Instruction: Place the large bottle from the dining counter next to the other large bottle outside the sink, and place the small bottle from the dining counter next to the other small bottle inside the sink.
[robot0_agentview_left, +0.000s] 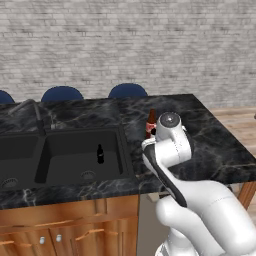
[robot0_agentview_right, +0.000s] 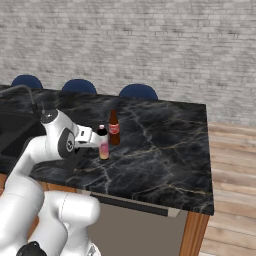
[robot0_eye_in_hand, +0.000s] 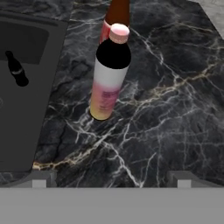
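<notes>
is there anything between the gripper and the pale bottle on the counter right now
Nothing visible does. In the hand view the large bottle stands upright ahead of the open gripper, with bare marble counter between them. The other large bottle stands just behind it.

The large bottle, pale with a reddish label, stands upright just beside the other large bottle, right of the sink; the other small bottle stands inside the sink.

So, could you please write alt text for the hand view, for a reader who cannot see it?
A pale bottle with a pink cap stands upright on a black veined marble counter, with a brown bottle just behind it. At left, a tiny black bottle stands inside a dark sink; the gripper tips are apart at the bottom, holding nothing.
</notes>
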